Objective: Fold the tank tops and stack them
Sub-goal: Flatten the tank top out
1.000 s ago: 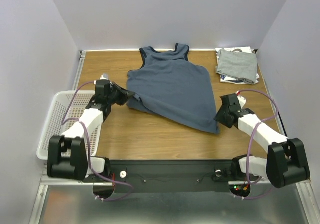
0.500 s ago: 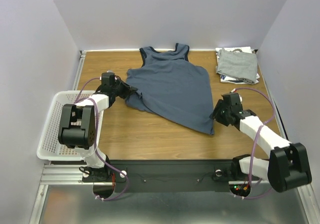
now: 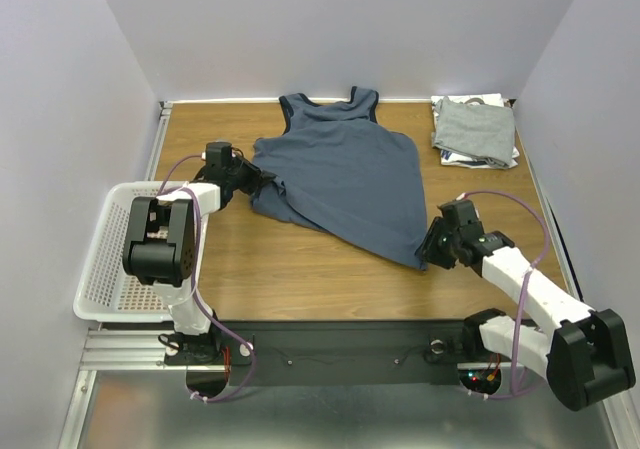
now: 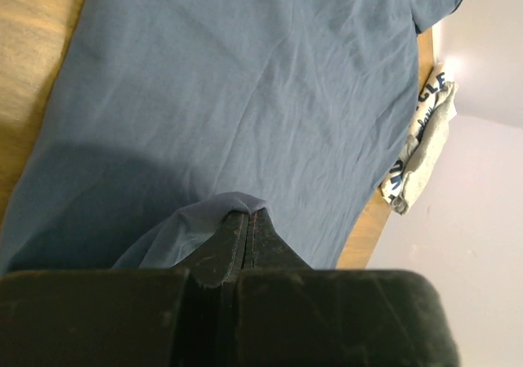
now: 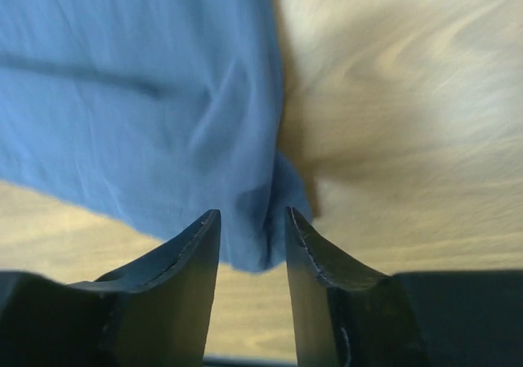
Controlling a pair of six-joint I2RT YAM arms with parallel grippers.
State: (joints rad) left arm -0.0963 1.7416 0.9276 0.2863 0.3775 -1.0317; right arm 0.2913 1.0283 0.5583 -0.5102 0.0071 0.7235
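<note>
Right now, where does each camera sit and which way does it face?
Top external: above and behind, looking down at the table; both arms, left gripper and right gripper show.
Left wrist: on the left arm, looking along shut fingers pinching the blue tank top, toward the folded stack.
Right wrist: looking down between open fingers straddling the tank top's corner.
Shared: blue tank top in all; folded stack in top and left wrist.

A lab booth: plain pale walls (image 3: 330, 29) enclose the wooden table (image 3: 300, 259) on three sides; robot arms (image 3: 520, 274) and a metal frame (image 3: 120, 351) line its near edge.
</note>
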